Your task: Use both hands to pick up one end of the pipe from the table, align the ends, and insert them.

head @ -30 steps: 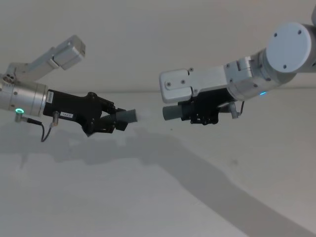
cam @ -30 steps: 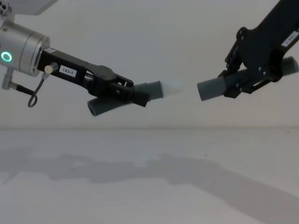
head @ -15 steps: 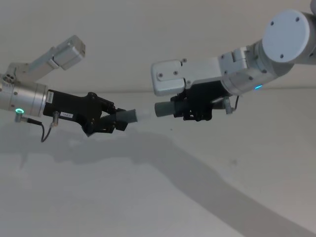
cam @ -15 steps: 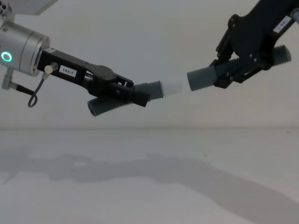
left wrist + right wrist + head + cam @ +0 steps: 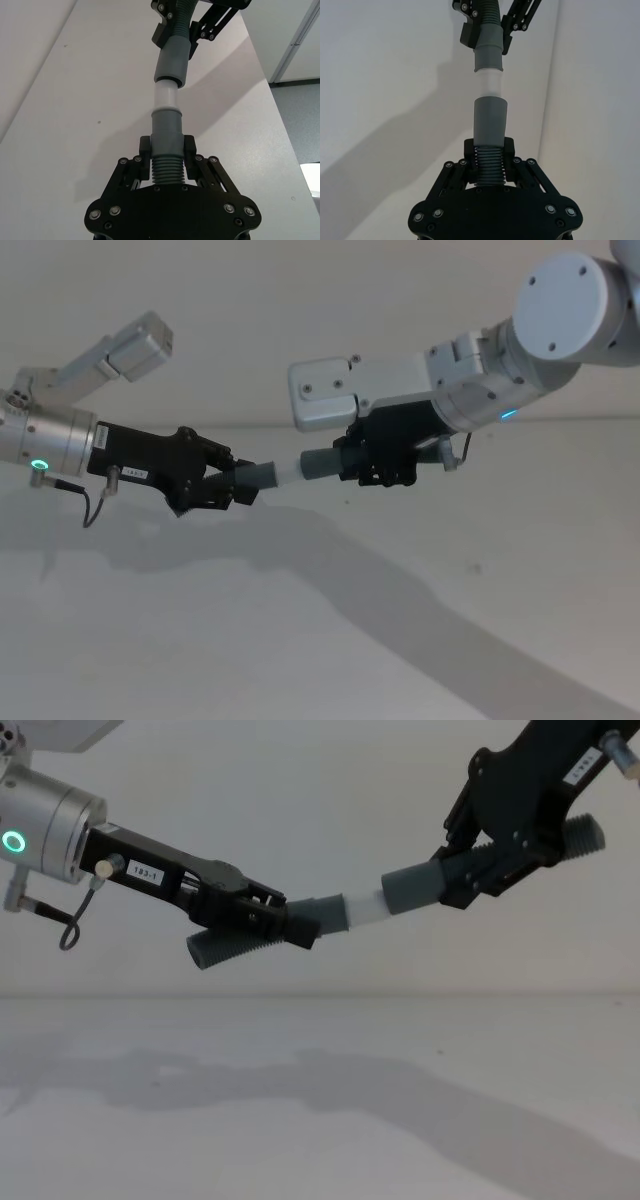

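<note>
Fingers (image 5: 187, 150) clamp pipe (image 5: 167, 145), tip (image 5: 165, 97) entering cuff (image 5: 172, 62)

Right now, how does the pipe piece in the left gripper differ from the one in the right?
The left piece ends in a whitish narrower tip; the right piece ends in a plain grey cuff. In the chest view the left piece rises toward the joint and the right piece slopes down to it, so they meet at an angle. Both are dark grey, ribbed, and clamped by a gripper above the table: left gripper, right gripper.
</note>
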You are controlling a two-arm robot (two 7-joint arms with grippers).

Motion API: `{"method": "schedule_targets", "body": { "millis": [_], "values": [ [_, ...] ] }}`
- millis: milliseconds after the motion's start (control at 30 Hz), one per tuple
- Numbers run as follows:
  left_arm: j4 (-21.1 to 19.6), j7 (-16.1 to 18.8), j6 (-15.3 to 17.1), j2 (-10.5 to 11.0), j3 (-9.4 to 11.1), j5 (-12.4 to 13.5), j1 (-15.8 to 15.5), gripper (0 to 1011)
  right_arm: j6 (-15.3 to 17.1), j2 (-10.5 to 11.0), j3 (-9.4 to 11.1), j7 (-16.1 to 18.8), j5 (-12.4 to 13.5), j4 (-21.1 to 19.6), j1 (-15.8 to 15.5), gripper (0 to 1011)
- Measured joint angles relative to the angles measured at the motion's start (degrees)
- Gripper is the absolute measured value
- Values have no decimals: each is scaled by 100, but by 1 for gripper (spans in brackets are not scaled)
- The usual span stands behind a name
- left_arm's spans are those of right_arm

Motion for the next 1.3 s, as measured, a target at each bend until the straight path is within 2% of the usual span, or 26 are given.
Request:
{"method": "schedule_targets", "body": {
  "millis": [433, 1300],
  "values": [
    [1, 0, 0, 5, 0, 2, 0, 358, 40, -82, -138, 38, 25, 104, 92, 286],
    [-1, 0, 0, -2, 0, -3, 0, 358, 109, -77, -222, -88, 153, 104, 126, 286]
  ]
}}
